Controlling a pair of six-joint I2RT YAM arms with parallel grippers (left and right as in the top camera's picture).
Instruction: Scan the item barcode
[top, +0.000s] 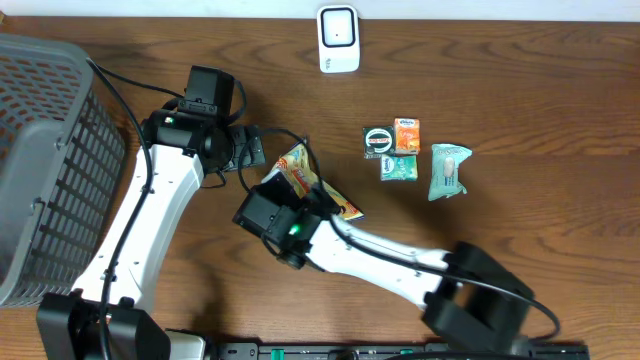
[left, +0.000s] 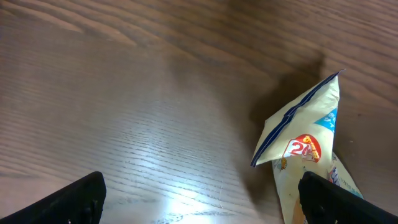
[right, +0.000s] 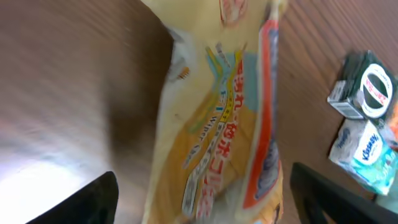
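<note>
The item is a yellow snack bag (top: 300, 176) with red and blue print, lying on the wooden table near its middle. My right gripper (top: 315, 205) is open around its near end. In the right wrist view the bag (right: 224, 124) runs between the two dark fingers (right: 336, 196), with a gap on each side. My left gripper (top: 260, 152) stands wide open just left of the bag. In the left wrist view the bag (left: 305, 149) shows beside its right finger (left: 348, 199), with bare wood between the jaws. The white scanner (top: 338, 38) stands at the table's far edge.
A grey mesh basket (top: 40, 150) fills the left side. Right of the bag lie small packs: a black one (top: 378, 140), an orange one (top: 407, 133), a teal one (top: 399, 167) and a pale green one (top: 448, 170). The black pack (right: 367, 87) also shows in the right wrist view.
</note>
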